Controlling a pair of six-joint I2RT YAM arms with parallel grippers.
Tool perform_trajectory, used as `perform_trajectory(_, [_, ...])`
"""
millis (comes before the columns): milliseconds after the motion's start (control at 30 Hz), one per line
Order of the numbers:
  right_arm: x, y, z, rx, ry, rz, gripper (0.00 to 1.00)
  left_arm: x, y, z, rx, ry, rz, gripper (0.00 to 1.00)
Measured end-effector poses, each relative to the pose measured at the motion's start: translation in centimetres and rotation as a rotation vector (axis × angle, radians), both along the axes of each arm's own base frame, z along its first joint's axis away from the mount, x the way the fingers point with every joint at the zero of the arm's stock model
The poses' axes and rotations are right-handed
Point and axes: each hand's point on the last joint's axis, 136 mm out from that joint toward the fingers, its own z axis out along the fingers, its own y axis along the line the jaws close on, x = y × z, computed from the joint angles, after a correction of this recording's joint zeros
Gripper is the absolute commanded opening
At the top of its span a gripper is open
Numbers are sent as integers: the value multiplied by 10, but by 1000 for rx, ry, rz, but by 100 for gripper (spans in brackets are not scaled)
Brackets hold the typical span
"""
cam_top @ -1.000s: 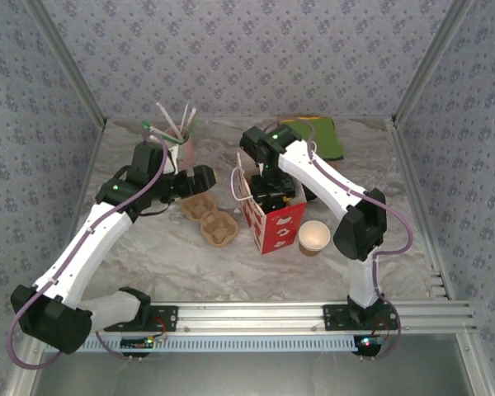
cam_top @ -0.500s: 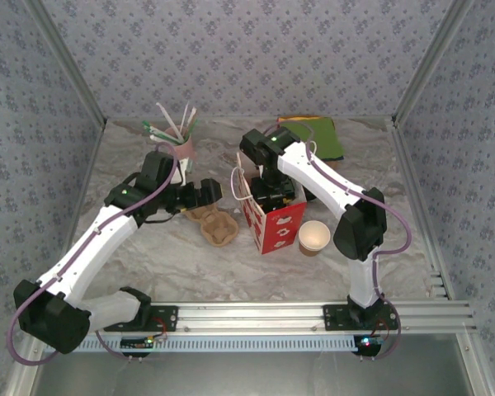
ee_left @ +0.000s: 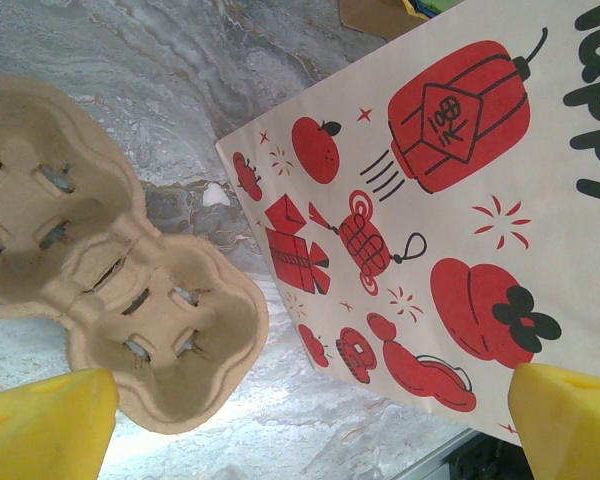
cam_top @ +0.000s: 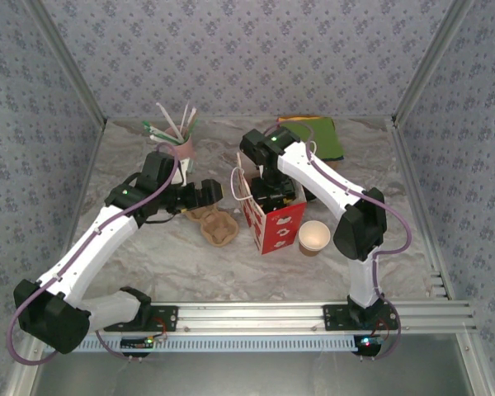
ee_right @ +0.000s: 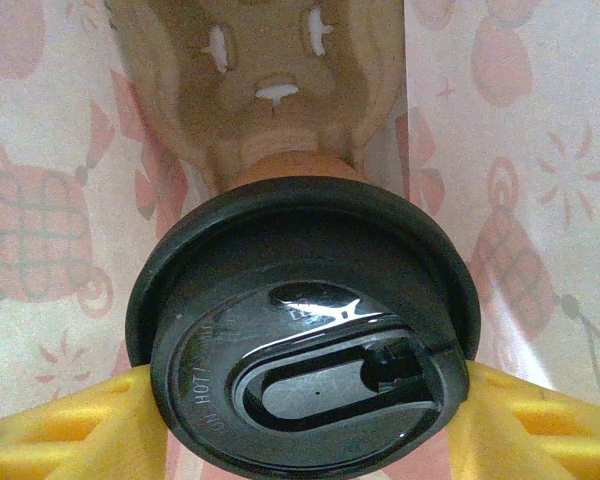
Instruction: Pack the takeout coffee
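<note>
Grip check: right gripper [ee_right: 305, 425] is clamped on the coffee [ee_right: 305, 330], held inside the bag [ee_right: 40, 200] with a pulp tray [ee_right: 260, 70] just ahead of it; lower straight, centre over a tray well, release only once seated; left gripper [ee_left: 305, 430] gapes empty, bag ahead of it.

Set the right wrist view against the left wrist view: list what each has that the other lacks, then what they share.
Right wrist: the takeout coffee, black lid toward the camera, gripped between the right fingers, with a pulp tray beyond it. Left wrist: an empty two-cup carrier on the marble table, and the left fingers wide apart. Shared: the paper bag, its pale inside in the first and its red-printed outside in the second.
</note>
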Motion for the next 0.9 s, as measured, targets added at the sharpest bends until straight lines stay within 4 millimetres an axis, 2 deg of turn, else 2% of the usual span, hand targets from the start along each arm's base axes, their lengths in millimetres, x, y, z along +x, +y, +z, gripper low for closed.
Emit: perform_trajectory(900, [-4, -3, 7, -9, 10, 1, 65, -4, 0, -10, 7, 14, -6, 100])
